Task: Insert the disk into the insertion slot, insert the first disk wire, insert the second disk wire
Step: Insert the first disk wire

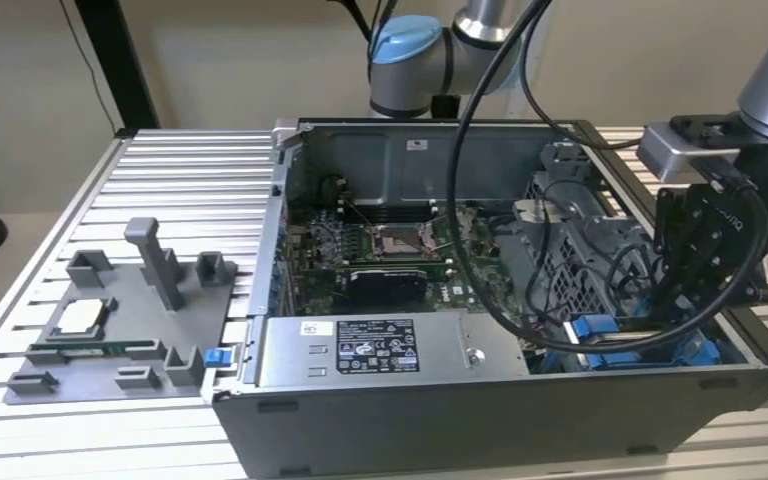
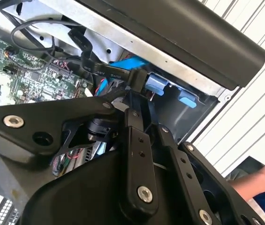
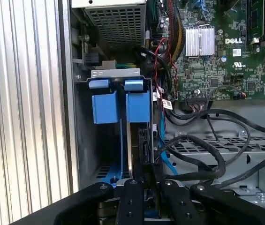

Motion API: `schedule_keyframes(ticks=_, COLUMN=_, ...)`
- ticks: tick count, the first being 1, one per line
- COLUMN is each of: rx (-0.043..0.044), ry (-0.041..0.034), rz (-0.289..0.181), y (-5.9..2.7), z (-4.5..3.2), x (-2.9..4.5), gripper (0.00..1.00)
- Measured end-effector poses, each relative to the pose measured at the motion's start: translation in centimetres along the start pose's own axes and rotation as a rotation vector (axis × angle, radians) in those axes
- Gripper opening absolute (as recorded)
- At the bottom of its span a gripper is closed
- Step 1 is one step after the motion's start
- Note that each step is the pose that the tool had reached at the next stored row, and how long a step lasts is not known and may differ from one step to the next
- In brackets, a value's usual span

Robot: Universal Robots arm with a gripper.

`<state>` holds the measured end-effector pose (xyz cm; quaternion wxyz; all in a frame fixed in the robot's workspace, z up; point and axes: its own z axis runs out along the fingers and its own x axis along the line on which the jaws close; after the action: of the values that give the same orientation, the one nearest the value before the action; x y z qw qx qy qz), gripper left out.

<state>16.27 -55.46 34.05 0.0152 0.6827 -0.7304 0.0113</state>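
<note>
Disk (image 3: 140,140), one in number, stands on its thin edge inside the insertion slot (image 3: 92,150), at the near corner of the computer case (image 1: 491,420) on the exterior view's right. One arm reaches down there. Its one end effector (image 3: 147,176) has two fingers (image 3: 132,199) drawn narrow, gripping the black disk wire beside the disk. Two bright blue frames sit side by side in the slot, each with a blue tab at its end. One belongs to the disk; the second frame (image 3: 105,105) stands just beside it, toward the case's outer wall.

One grey power-supply box (image 1: 371,350) with a printed label lies along the near wall of the case. One green motherboard (image 1: 384,250) covers the middle, and one silver finned heat sink (image 3: 199,40) sits on it. Several black cables (image 3: 202,154) loop over the grey metal next to the slot and crowd the disk's inner side. One thin blue cable (image 3: 162,154) runs close beside the disk. A thick black hose (image 1: 462,180) from the arm hangs across the open case.

One grey tray (image 1: 104,340) of small parts rests on the slatted desk (image 1: 184,190) at the exterior view's left, well apart from the case. A person's arm (image 2: 259,180) shows beyond the case's outer wall.

The disk shows edge-on as a silver strip beside a dark one, capped by its blue frame at the far end.
</note>
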Motion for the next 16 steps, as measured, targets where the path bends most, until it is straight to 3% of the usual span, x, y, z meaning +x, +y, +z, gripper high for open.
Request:
schedule_keyframes(ticks=8, rx=0.0047, ry=-0.0003, rz=0.0, y=0.19, z=0.09, x=-0.14, gripper=0.0)
schedule_keyframes(ticks=13, rx=0.006, ry=0.0011, rz=0.0, y=0.31, z=0.81, x=-0.16, gripper=0.0)
schedule_keyframes(ticks=16, rx=0.0055, ry=-0.0017, rz=0.001, y=0.33, z=0.94, x=-0.17, gripper=0.0)
